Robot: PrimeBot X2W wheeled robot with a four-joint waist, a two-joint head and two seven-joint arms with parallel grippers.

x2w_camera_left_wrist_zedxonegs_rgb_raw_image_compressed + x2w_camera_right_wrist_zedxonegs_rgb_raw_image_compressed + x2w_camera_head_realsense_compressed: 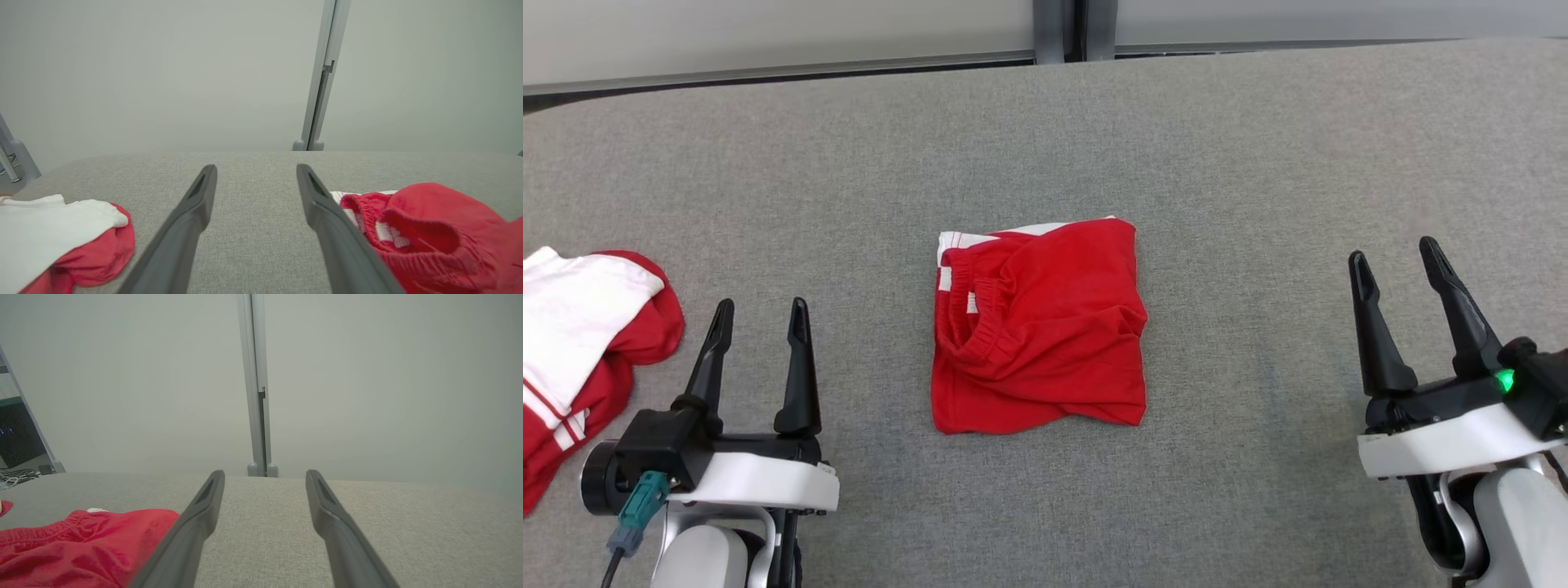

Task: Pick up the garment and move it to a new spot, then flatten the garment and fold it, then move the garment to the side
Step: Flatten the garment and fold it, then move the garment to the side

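a: where do things stand?

b: the garment (pixel 1054 327) lies in the middle of the grey counter (pixel 1258 147), between the two hands and well apart from both; the left hand (pixel 761 304) hovers at the near left, fingers spread wide with nothing between them; the right hand (pixel 1393 250) is at the right, likewise wide open and empty.

a: what could go wrong from here?

b: my guess is a shallow pinch; the cloth lies in layers, so a grab at the top fold alone would lift one layer and let the bundle fall open; if one hand takes hold before the other, the piece could drag and twist across the counter; there is also a second garment (pixel 580 327), red and white, at the left edge of the counter just beside the left hand; a wide sweep that way could snag it or mix the two.

a: and how does the garment look?

b: red shorts by the look of it, doubled into a rough square; the elastic waistband (pixel 984 336) gapes open on its left side; white stripes (pixel 964 239) peek out at the far left corner; the near edge is wrinkled and uneven; soft, limp stuff, i'd judge, likely to sag and shift when lifted.
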